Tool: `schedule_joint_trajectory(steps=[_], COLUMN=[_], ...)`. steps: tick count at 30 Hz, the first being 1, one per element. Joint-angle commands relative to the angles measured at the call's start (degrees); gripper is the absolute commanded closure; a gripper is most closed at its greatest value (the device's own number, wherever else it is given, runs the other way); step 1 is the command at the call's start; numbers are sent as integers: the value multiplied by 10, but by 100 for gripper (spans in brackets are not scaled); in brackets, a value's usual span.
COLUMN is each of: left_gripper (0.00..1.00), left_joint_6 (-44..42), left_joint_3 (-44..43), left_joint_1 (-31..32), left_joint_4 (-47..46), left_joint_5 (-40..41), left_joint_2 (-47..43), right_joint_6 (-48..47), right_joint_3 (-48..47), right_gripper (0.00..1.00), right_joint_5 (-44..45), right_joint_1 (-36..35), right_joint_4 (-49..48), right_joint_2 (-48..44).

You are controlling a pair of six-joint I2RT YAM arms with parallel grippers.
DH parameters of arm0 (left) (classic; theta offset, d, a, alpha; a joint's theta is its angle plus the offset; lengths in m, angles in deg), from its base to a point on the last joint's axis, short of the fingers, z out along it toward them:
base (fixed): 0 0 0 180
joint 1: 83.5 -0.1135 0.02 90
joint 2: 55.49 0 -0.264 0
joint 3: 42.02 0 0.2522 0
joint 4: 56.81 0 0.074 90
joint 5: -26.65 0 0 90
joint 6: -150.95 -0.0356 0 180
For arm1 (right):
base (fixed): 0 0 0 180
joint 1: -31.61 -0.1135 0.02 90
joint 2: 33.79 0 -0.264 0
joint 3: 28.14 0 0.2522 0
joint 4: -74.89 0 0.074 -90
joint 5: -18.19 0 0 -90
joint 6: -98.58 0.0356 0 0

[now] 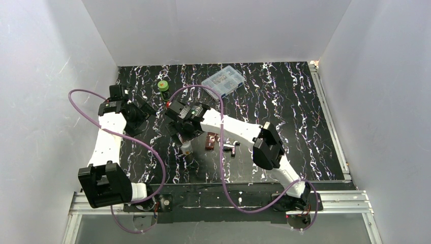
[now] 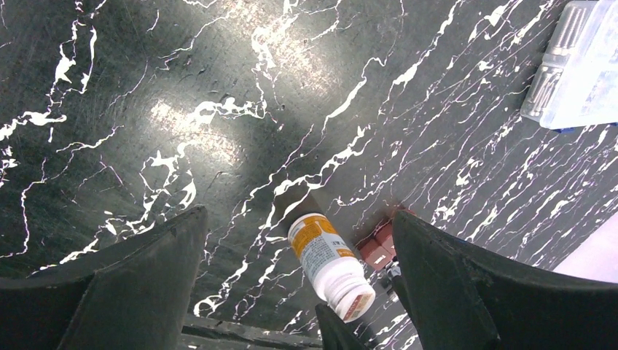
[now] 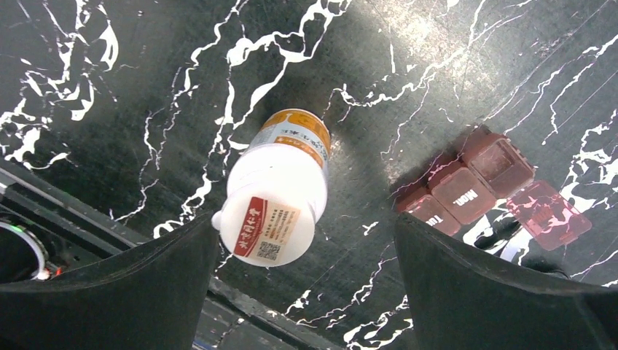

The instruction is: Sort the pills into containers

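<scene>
The left gripper (image 2: 299, 215) and the right gripper (image 3: 306, 219) are both spread wide and empty, the right above a white orange-labelled plastic pill bottle (image 3: 273, 197), with the small dark red-brown rectangular case (image 3: 466, 186) at the bottle's three o'clock.

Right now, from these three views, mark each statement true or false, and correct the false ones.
1. The red-brown case lies beside the white bottle. True.
2. The right fingers are clamped on the white bottle. False: they stand open, not gripping it.
3. The clear compartment box sits near the far edge of the table. True.
4. The left fingers hold the green jar. False: they are open and empty; the green jar stands on the table.
</scene>
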Motion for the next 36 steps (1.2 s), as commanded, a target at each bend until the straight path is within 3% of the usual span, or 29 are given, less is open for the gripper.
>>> schedule_joint_trajectory(steps=[1, 13, 19, 24, 31, 36], left_gripper=[2, 2, 2, 2, 2, 2], left_joint_6=[-7, -10, -12, -14, -20, -19], left_joint_3=[12, 20, 30, 38, 65, 108], left_joint_1=[-3, -3, -4, -4, -3, 7], left_joint_4=[-1, -5, -10, -18, -58, -129], left_joint_5=[-12, -19, -29, -51, -109, -167], left_joint_2=[-15, -17, -23, -28, -39, -69], right_joint_6=[-16, -19, -21, -20, -20, -15], right_joint_3=[-38, -50, -48, -30, 16, 54], right_gripper=[5, 8, 15, 35, 79, 88], right_joint_5=[8, -11, -9, -11, 0, 1], right_joint_1=[-3, -10, -10, -10, -2, 34], right_joint_4=[22, 5, -10, -29, -43, -20], right_joint_2=[13, 54, 62, 52, -6, -83])
